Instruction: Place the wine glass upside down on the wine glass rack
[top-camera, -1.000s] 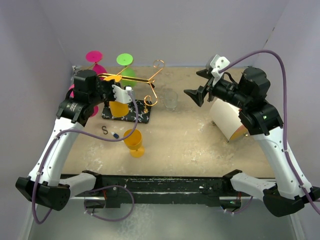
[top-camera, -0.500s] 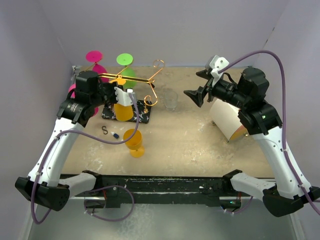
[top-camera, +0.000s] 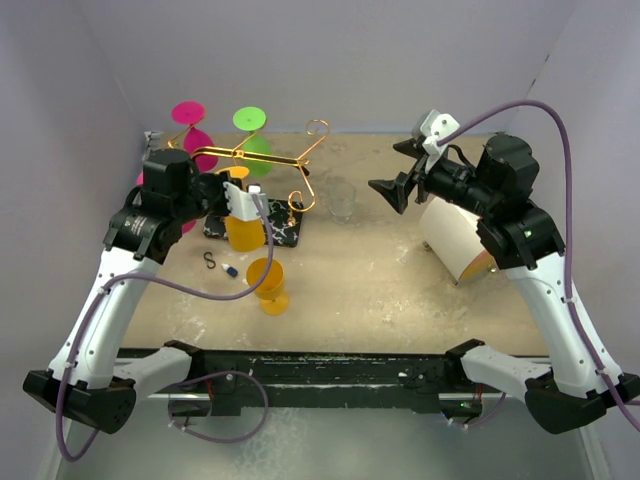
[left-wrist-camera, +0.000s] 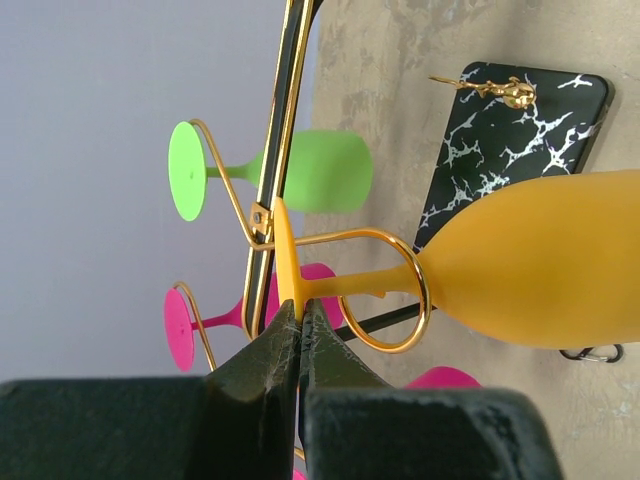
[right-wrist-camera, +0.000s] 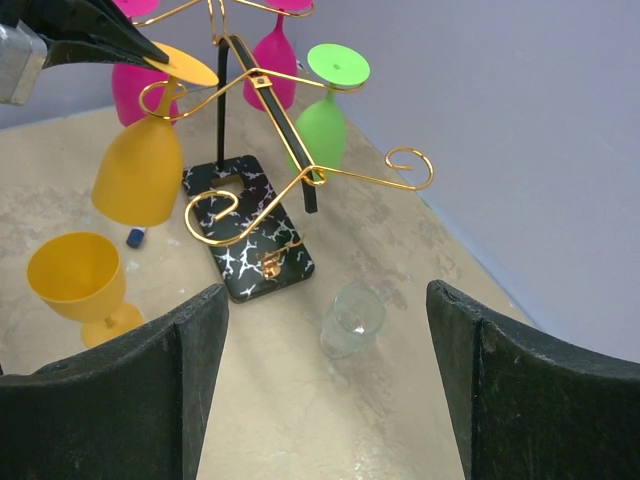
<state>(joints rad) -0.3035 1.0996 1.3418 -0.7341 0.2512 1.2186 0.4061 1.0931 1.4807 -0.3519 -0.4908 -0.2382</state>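
The wine glass (left-wrist-camera: 530, 265), orange, hangs upside down with its stem through a gold spiral curl (left-wrist-camera: 385, 290) of the wine glass rack (top-camera: 262, 160). My left gripper (left-wrist-camera: 298, 312) is shut on the rim of the glass's flat foot (left-wrist-camera: 283, 255). From above, the wine glass bowl (top-camera: 243, 230) hangs over the rack's black marbled base (top-camera: 284, 233), with the left gripper (top-camera: 235, 185) just above it. My right gripper (top-camera: 392, 190) hovers open at the right, holding nothing. In the right wrist view the hanging wine glass (right-wrist-camera: 140, 175) shows at upper left.
A second orange glass (top-camera: 267, 283) stands upright in front of the rack. Pink (top-camera: 190, 122) and green (top-camera: 250, 128) glasses hang at the rack's far side. A clear tumbler (top-camera: 342, 198) stands to the left of the right gripper (right-wrist-camera: 325, 290). A white cylinder (top-camera: 455, 240) lies at right; a small hook (top-camera: 209, 261) at left.
The left gripper has shifted a little toward the near side, carrying the orange wine glass along the rack arm. The right arm has not moved.
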